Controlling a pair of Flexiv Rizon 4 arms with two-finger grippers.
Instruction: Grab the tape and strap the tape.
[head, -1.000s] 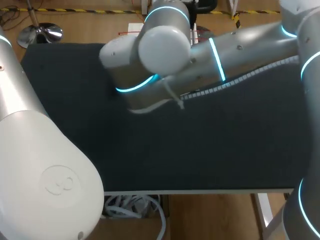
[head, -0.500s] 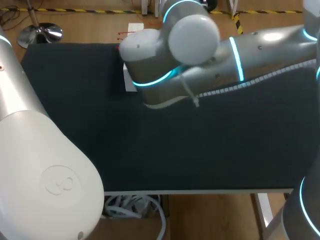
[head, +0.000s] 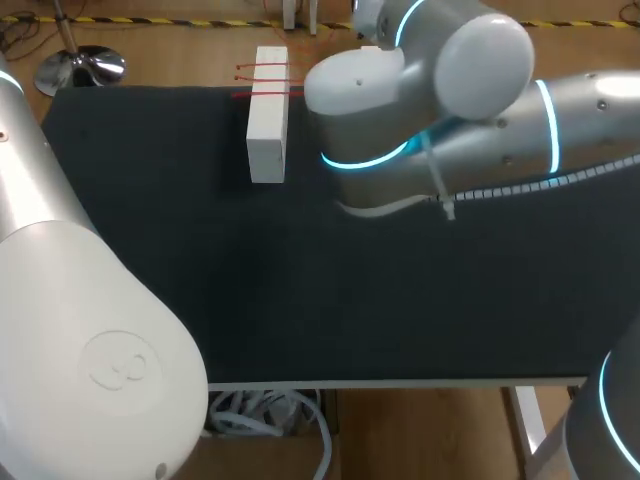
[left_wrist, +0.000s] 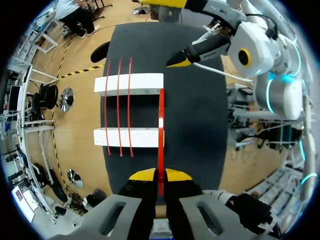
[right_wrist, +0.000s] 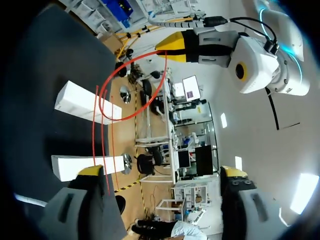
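Note:
A red tape (left_wrist: 160, 131) runs from my left gripper (left_wrist: 160, 175), which is shut on its end, out to the far white block (left_wrist: 128, 84), crossing the near white block (left_wrist: 127, 137). Three more red strands (left_wrist: 119, 105) span both blocks. In the right wrist view the left gripper (right_wrist: 166, 47) holds the tape as a loop (right_wrist: 125, 95) above the blocks (right_wrist: 82, 102). My right gripper (right_wrist: 161, 172) is open wide, nothing between its fingers; one of its fingertips (left_wrist: 178, 58) hovers past the far block. In the head view one white block (head: 266, 115) shows beside the right arm (head: 420, 110).
The black table (head: 300, 290) carries only the blocks and tape. The blocks overhang the table's far edge (head: 150, 90). My left arm's body (head: 90, 340) fills the near left corner in the head view.
The right arm has swung to the right across the head view, uncovering the white block and the red strands that it hid before.

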